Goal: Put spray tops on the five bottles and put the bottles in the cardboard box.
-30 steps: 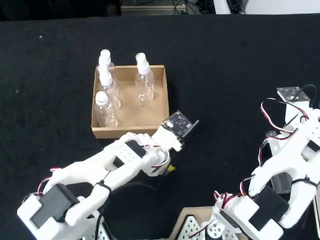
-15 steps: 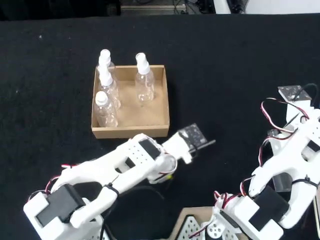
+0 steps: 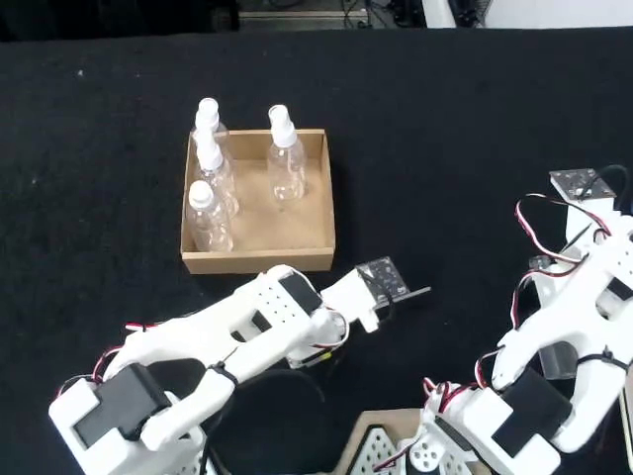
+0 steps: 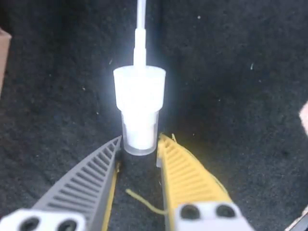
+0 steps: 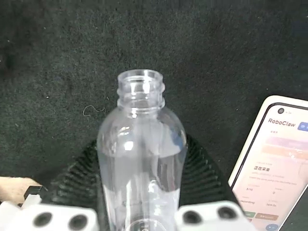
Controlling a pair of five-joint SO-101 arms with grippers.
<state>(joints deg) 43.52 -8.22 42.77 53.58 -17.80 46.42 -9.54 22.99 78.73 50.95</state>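
My left gripper (image 4: 139, 147) is shut on the clear-capped nozzle end of a white spray top (image 4: 139, 103), whose thin tube points away over the black cloth. In the high view this gripper (image 3: 393, 281) hangs just right of the cardboard box's (image 3: 259, 261) front corner. Several clear bottles stand in the box, and the one at the back right (image 3: 286, 156) wears a spray top. My right gripper (image 5: 142, 161) is shut around an uncapped clear bottle (image 5: 141, 139), with its open neck facing away. That arm (image 3: 564, 336) sits at the table's right side.
A phone (image 5: 272, 163) with a lit screen lies beside the right gripper. Black cloth (image 3: 465, 148) covers the table. Red and black servo cables loop by the right arm (image 3: 549, 223). A tan board (image 3: 386, 421) lies at the front edge.
The left arm has shifted slightly, away from the box's front wall, and its gripper has closed on the spray top. The right arm has stayed still.
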